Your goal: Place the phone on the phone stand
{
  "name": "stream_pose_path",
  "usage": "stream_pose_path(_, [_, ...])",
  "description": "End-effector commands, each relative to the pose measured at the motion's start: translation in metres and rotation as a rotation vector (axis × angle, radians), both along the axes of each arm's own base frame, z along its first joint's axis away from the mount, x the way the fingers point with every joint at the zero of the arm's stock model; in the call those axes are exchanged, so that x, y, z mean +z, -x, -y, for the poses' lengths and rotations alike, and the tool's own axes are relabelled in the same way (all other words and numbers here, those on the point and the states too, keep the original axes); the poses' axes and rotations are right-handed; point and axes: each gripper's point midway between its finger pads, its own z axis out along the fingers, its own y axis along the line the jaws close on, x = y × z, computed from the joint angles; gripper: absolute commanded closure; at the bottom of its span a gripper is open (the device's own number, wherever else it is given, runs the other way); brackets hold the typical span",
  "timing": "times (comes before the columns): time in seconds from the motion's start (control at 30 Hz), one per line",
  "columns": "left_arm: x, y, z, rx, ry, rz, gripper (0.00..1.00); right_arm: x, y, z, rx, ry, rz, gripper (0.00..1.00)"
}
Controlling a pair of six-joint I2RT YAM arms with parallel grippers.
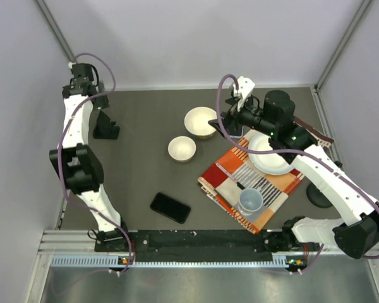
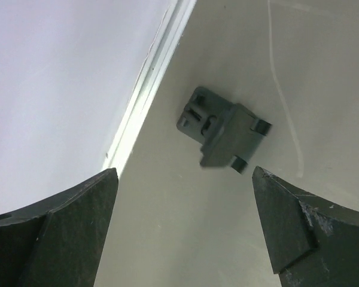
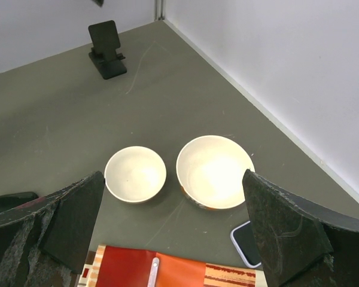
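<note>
Your left gripper [image 2: 184,173] hangs over the far-left part of the table [image 1: 139,170]. Its fingers [image 2: 60,233] are spread wide and hold nothing. The dark phone stand [image 2: 222,134] sits framed between them on the surface below, near the foot of the side wall. The black phone [image 1: 170,207] lies flat on bare tabletop near the front edge, nearer the left arm's base than the right's. It is well apart from the stand and from both grippers. Your right gripper [image 3: 173,176], likewise spread and empty, is poised above two cream bowls. The small bowl [image 3: 135,174] and the large bowl [image 3: 215,172] sit just beside each other without touching. In the right wrist view the stand is upright at the far corner, and a dark sliver of the phone shows at the left edge of the frame. A white-edged device [image 3: 248,244] lies near the large bowl, close to the corner of a striped cloth [image 1: 230,173]. On that cloth rest a white plate [image 1: 265,158] and a grey cup [image 1: 251,202], set apart from each other. A black round object [image 1: 319,194] sits on the table off the cloth's right side, partly under the right arm.
</note>
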Motion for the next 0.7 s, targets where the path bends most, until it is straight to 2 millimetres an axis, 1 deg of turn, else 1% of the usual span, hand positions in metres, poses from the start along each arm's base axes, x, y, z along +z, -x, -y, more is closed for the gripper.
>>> stream_pose_path(0.0, [0.081, 0.062, 0.027, 0.268, 0.171, 0.245, 0.01, 0.016, -0.001, -0.005, 0.007, -0.027, 0.04, 0.01])
stream_pose_path(0.03, [0.065, 0.077, 0.035, 0.279, 0.208, 0.208, 0.01, 0.014, -0.002, -0.007, 0.008, -0.023, 0.034, 0.01])
stream_pose_path(0.07, [0.082, 0.099, 0.042, 0.305, 0.249, 0.277, 0.01, 0.011, -0.002, -0.007, 0.01, -0.012, 0.025, 0.01])
stream_pose_path(0.1, [0.082, 0.108, 0.052, 0.285, 0.299, 0.298, 0.01, 0.012, -0.003, -0.007, 0.012, -0.012, 0.023, 0.01])
stream_pose_path(0.13, [0.056, 0.124, 0.061, 0.284, 0.335, 0.26, 0.01, 0.009, -0.004, -0.008, 0.01, -0.004, 0.012, 0.01])
stream_pose_path(0.17, [0.076, 0.144, 0.071, 0.274, 0.382, 0.358, 0.01, 0.003, -0.006, -0.01, 0.011, 0.006, -0.011, 0.01])
stream_pose_path(0.2, [0.077, 0.148, 0.087, 0.219, 0.456, 0.394, 0.01, 0.003, -0.007, -0.01, 0.009, 0.006, -0.017, 0.01])
stream_pose_path(0.23, [0.042, 0.164, 0.098, 0.222, 0.502, 0.34, 0.02, 0.001, -0.007, -0.011, 0.01, 0.009, -0.024, 0.01])
stream_pose_path(0.27, [0.048, 0.182, 0.111, 0.23, 0.581, 0.402, 0.01, -0.003, -0.009, -0.01, 0.003, 0.017, -0.035, 0.01])
stream_pose_path(0.3, [0.011, 0.199, 0.121, 0.267, 0.636, 0.331, 0.01, -0.005, -0.01, -0.01, -0.001, 0.022, -0.038, 0.01])
stream_pose_path(0.33, [0.001, 0.208, 0.144, 0.223, 0.746, 0.293, 0.02, -0.007, -0.011, -0.008, -0.01, 0.027, -0.043, 0.01])
stream_pose_path(0.37, [-0.004, 0.218, 0.157, 0.221, 0.814, 0.293, 0.01, -0.01, -0.013, -0.006, -0.031, 0.04, -0.045, 0.01])
stream_pose_path(0.4, [-0.034, 0.231, 0.168, 0.234, 0.859, 0.215, 0.02, -0.014, -0.013, -0.003, -0.041, 0.047, -0.052, 0.01])
stream_pose_path(0.43, [-0.039, 0.238, 0.185, 0.192, 0.938, 0.173, 0.01, -0.014, -0.013, -0.001, -0.05, 0.05, -0.054, 0.01])
stream_pose_path(0.47, [-0.048, 0.246, 0.191, 0.194, 0.96, 0.135, 0.01, -0.015, -0.012, 0.0, -0.054, 0.048, -0.061, 0.01])
stream_pose_path(0.5, [-0.062, 0.255, 0.196, 0.211, 0.968, 0.087, 0.01, -0.016, -0.009, 0.0, -0.048, 0.045, -0.065, 0.01])
stream_pose_path(0.53, [-0.064, 0.26, 0.203, 0.184, 0.963, 0.075, 0.01, -0.016, -0.007, -0.001, -0.041, 0.04, -0.071, 0.01])
stream_pose_path(0.6, [-0.073, 0.268, 0.209, 0.216, 0.942, 0.066, 0.01, -0.014, -0.002, -0.004, -0.014, 0.023, -0.083, 0.01])
stream_pose_path(0.63, [-0.072, 0.276, 0.225, 0.161, 0.946, 0.056, 0.01, -0.013, 0.001, -0.006, -0.004, 0.017, -0.085, 0.01])
stream_pose_path(0.67, [-0.076, 0.277, 0.228, 0.24, 0.965, 0.068, 0.01, -0.011, 0.002, -0.007, 0.002, 0.011, -0.084, 0.01])
